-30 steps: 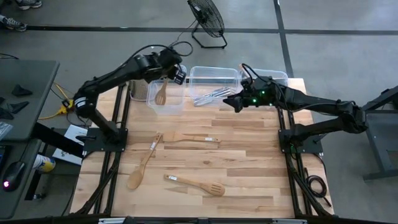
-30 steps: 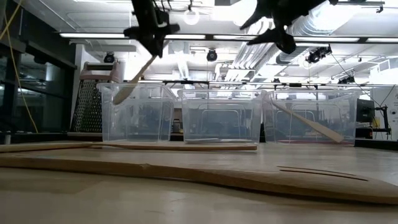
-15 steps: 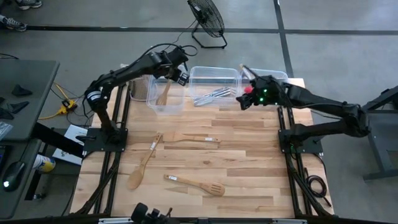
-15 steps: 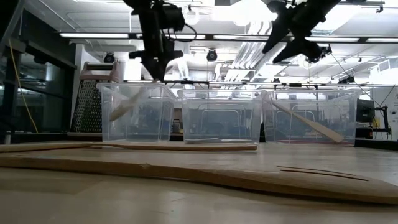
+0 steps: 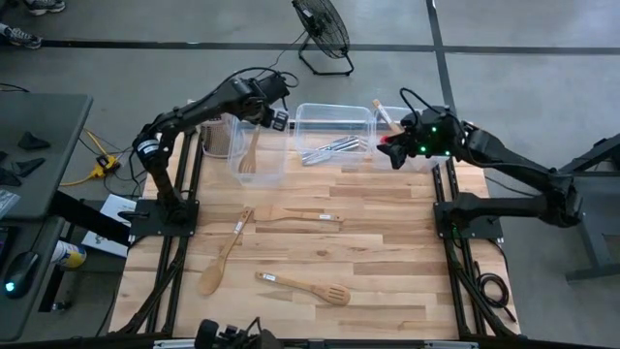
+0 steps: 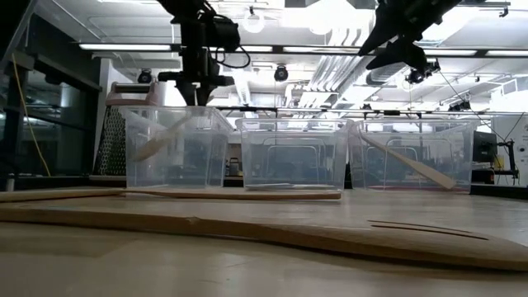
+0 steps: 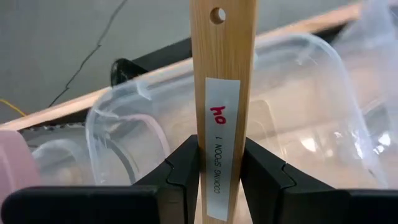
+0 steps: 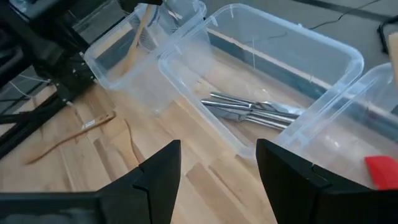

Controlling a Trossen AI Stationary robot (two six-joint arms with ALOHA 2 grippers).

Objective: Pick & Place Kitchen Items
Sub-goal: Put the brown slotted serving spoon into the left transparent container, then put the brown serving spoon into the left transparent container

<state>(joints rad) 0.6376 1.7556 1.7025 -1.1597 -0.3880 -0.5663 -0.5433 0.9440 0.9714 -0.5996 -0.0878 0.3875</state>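
Note:
My left gripper (image 5: pixel 263 118) is shut on a light wooden spoon (image 5: pixel 251 150) that slants down into the left clear tub (image 5: pixel 238 165). The spoon's bowl (image 6: pixel 147 148) is inside the tub, above its floor. My right gripper (image 5: pixel 389 155) is open and empty, high over the near edge of the right tub (image 5: pixel 426 118). That tub holds a wooden utensil (image 6: pixel 408 162) and a red spatula (image 8: pixel 382 171). Silvery tongs (image 8: pixel 255 109) lie on the floor of the middle tub (image 5: pixel 334 111). My left gripper pinches the spoon's flat handle (image 7: pixel 217 163) between its two fingers (image 7: pixel 186 177), at the labelled stretch just below the handle's hole end. The fingers come from above and lie across the handle. The spoon hangs tilted below them, bowl end down inside the left tub.
Three wooden utensils lie on the table nearer the front: a spoon (image 5: pixel 225 254), a spatula (image 5: pixel 300 215) and a slotted spatula (image 5: pixel 305 287). A metal box grater (image 6: pixel 115 132) stands behind the left tub. A fan (image 5: pixel 322 34) stands on the floor beyond the table.
My left gripper has gone down over the left tub, still shut on the spoon. The spoon's bowl has dropped from rim height to inside the tub. My right gripper has moved toward the table's right edge, from over the middle tub to the right tub.

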